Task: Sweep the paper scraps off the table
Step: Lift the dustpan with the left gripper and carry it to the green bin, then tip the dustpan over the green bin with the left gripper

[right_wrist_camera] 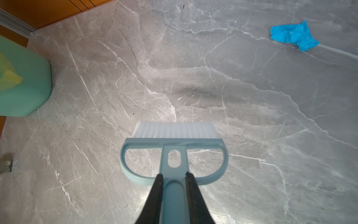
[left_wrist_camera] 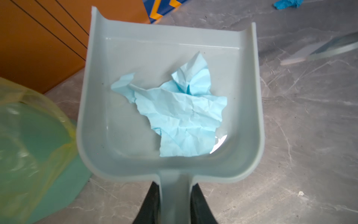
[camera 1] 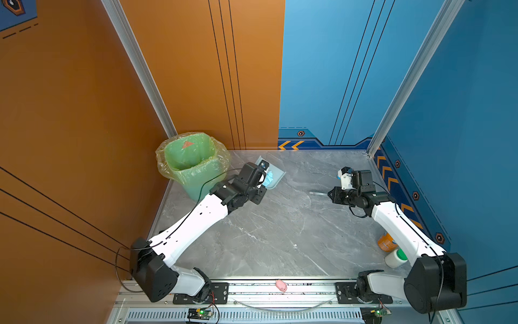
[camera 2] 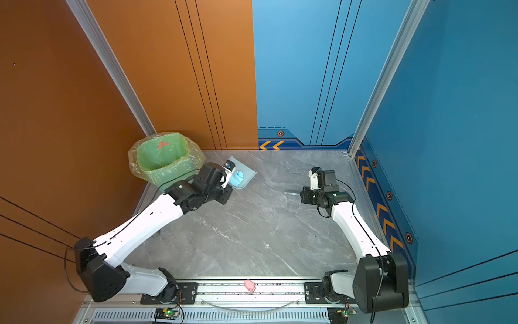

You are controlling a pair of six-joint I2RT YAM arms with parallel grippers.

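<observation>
Keep the dustpan (left_wrist_camera: 135,58), clamped in the left gripper (left_wrist_camera: 174,186), level until over the far-left bin (camera 1: 196,179), then tip its light blue scrap (left_wrist_camera: 184,116) in; the right gripper (right_wrist_camera: 173,178) clamps the brush (right_wrist_camera: 174,131).

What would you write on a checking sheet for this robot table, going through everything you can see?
Surface: grey marble table, mostly bare, a few tiny specks.
Job's things: light blue scrap lies in the dustpan; blue scrap lies loose on the table; orange-red piece shows inside the green bin.
Clutter: pink toy on the front rail; orange bottle and white bottle beside the right arm.
Hands: left hand shut on the dustpan's handle; right hand shut on the brush's handle.
Cables: black cable runs along the left arm, clear of the scraps.
Surroundings: orange wall and blue wall around the table.
</observation>
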